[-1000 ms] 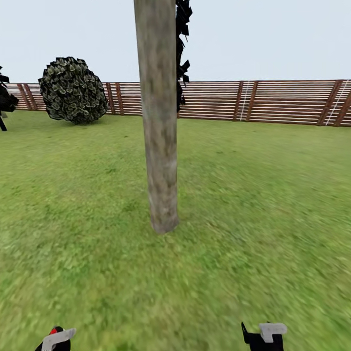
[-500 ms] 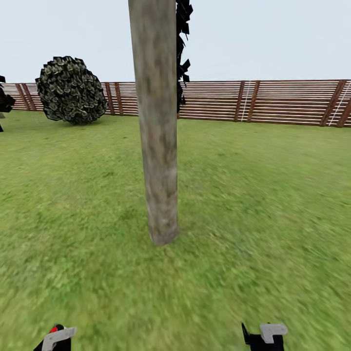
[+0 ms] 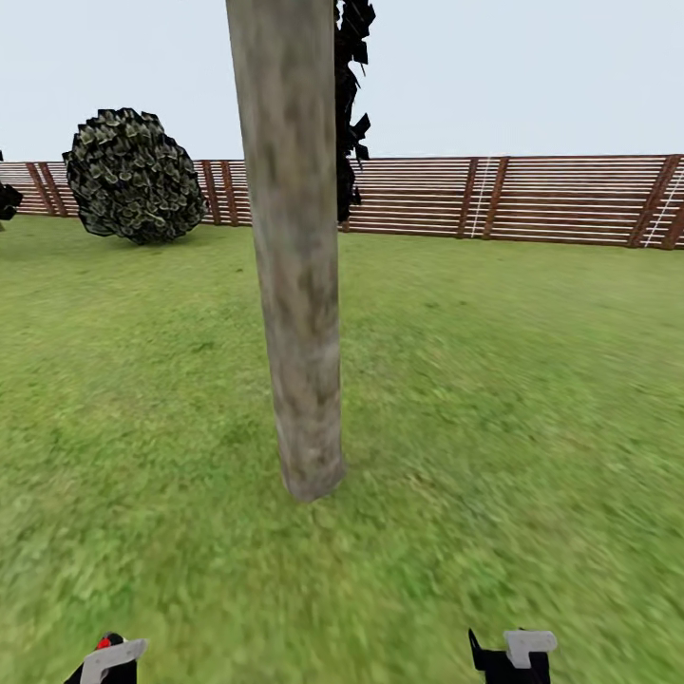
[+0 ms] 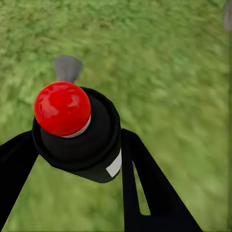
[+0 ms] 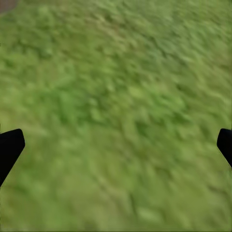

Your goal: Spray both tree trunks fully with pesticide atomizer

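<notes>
A thick mottled beige-grey tree trunk [image 3: 294, 256] rises from the lawn straight ahead of me, with no white speckles visible on its bark. Dark angular leaves [image 3: 353, 104] hang behind its upper part. The pesticide atomizer [image 4: 82, 130], a near-black bottle with a red top and a white label, sits between the black fingers of my left gripper [image 4: 77, 145], which is shut on it. In the head view that left gripper [image 3: 109, 660] shows at the bottom edge with a bit of red. My right gripper [image 3: 513, 655] hangs low over the grass, open, fingertips [image 5: 9, 147] wide apart and empty.
A brown horizontal-slat fence [image 3: 513, 199] runs across the back of the lawn. A round dark bush [image 3: 133, 176] stands at the back left, and a near-black tree's edge [image 3: 8, 199] shows at far left. Open grass [image 3: 532, 399] surrounds the trunk.
The whole view has shifted: the trunk has grown larger and slid slightly left and lower, so the camera has come closer. Both grippers keep their places at the bottom edge.
</notes>
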Controlling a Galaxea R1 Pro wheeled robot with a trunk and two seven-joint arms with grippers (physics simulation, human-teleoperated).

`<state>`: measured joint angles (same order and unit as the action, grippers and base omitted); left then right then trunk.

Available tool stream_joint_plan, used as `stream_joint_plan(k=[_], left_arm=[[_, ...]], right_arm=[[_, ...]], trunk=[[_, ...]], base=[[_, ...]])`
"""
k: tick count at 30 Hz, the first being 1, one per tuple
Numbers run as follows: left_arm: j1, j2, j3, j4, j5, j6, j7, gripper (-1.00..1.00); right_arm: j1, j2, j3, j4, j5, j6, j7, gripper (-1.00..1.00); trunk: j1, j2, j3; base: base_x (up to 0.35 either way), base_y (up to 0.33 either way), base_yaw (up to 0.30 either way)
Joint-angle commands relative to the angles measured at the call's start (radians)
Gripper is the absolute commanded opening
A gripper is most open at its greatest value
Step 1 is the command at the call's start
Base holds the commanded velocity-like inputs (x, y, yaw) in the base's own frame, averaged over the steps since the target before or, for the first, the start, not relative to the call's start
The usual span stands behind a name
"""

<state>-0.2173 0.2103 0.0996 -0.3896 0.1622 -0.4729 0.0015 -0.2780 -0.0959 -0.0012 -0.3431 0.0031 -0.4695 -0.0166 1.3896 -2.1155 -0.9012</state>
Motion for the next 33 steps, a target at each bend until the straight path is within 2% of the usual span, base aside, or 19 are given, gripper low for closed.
stream_joint_plan(k=[1, 5, 10, 13, 16, 20, 21, 22, 25, 26, 27, 28, 29, 30, 33], left_arm=[[-0.001, 0.000, -0.001, 0.005, 0.005, -0.003, 0.001, -1.00], [0.001, 0.002, 0.000, 0.001, 0.005, -0.006, 0.011, -1.00], [0.005, 0.001, -0.001, 0.001, 0.005, -0.005, 0.025, -1.00], [0.006, 0.001, -0.001, 0.000, 0.004, -0.007, 0.035, -1.00], [0.000, -0.007, -0.015, -0.003, -0.017, 0.001, 0.033, -1.00], [-0.005, 0.000, -0.017, -0.002, -0.096, 0.009, 0.014, -1.00], [-0.007, 0.002, -0.016, -0.002, -0.114, 0.014, -0.001, -1.00], [-0.010, 0.015, -0.015, -0.006, -0.155, 0.025, -0.085, -1.00], [-0.033, 0.035, -0.015, -0.021, -0.207, 0.039, -0.237, -1.00], [-0.042, 0.038, -0.015, -0.024, -0.218, 0.043, -0.263, -1.00], [-0.073, 0.049, -0.015, -0.029, -0.249, 0.064, -0.340, -1.00], [-0.094, 0.057, -0.015, -0.032, -0.270, 0.084, -0.391, -1.00], [-0.114, 0.065, -0.015, -0.033, -0.291, 0.109, -0.444, -1.00], [-0.124, 0.067, -0.014, -0.034, -0.302, 0.122, -0.471, -1.00], [-0.187, 0.075, -0.015, -0.044, -0.385, 0.193, -0.631, -1.00]], right_arm=[[-0.001, 0.002, -0.001, -0.001, -0.001, -0.003, -0.002, 1.00], [-0.001, 0.002, -0.003, -0.003, -0.001, -0.003, -0.002, 1.00], [-0.001, 0.001, -0.006, -0.008, -0.003, -0.003, -0.002, 1.00], [0.000, 0.000, -0.003, -0.046, -0.001, -0.002, -0.003, 1.00], [-0.001, 0.000, -0.002, -0.049, 0.003, 0.000, -0.001, 1.00], [0.000, -0.006, 0.002, -0.055, 0.032, 0.002, 0.005, 1.00], [0.000, -0.008, 0.002, -0.055, 0.049, 0.002, 0.006, 1.00], [-0.004, -0.009, 0.003, -0.056, 0.128, 0.003, 0.009, 1.00], [-0.022, -0.007, 0.004, -0.059, 0.279, 0.003, 0.010, 1.00], [-0.027, -0.006, 0.004, -0.060, 0.307, 0.004, 0.010, 1.00], [-0.047, 0.000, 0.004, -0.065, 0.385, 0.005, 0.013, 1.00], [-0.061, 0.005, 0.004, -0.067, 0.429, 0.006, 0.024, 1.00], [-0.075, 0.014, 0.005, -0.069, 0.465, 0.007, 0.048, 1.00], [-0.082, 0.021, 0.005, -0.070, 0.482, 0.007, 0.066, 1.00], [-0.124, 0.052, 0.006, -0.076, 0.550, 0.020, 0.239, 1.00]], trunk=[[0.000, 0.000, -0.001], [0.000, 0.000, -0.001], [0.000, 0.000, -0.001], [0.000, 0.000, -0.001], [0.000, 0.000, -0.001], [0.000, 0.000, -0.001], [0.000, 0.000, -0.001], [0.000, 0.000, -0.001], [0.000, 0.000, -0.001], [0.000, 0.000, -0.001], [0.000, 0.000, -0.001], [0.000, 0.000, -0.001], [0.000, 0.000, -0.001], [0.000, 0.000, -0.001], [0.000, 0.000, -0.001]], base=[[0.025, -0.005, 0.000], [0.023, -0.002, 0.000], [0.259, -0.023, 0.000], [0.230, -0.099, 0.000], [0.018, -0.009, 0.000], [0.003, -0.001, 0.000], [0.000, 0.000, 0.000], [0.000, 0.000, 0.000], [0.000, 0.000, 0.000], [0.000, 0.000, 0.000], [0.000, 0.000, 0.000], [0.000, 0.000, 0.000], [0.000, 0.000, 0.000], [0.000, 0.000, 0.000], [0.000, 0.000, 0.000]])
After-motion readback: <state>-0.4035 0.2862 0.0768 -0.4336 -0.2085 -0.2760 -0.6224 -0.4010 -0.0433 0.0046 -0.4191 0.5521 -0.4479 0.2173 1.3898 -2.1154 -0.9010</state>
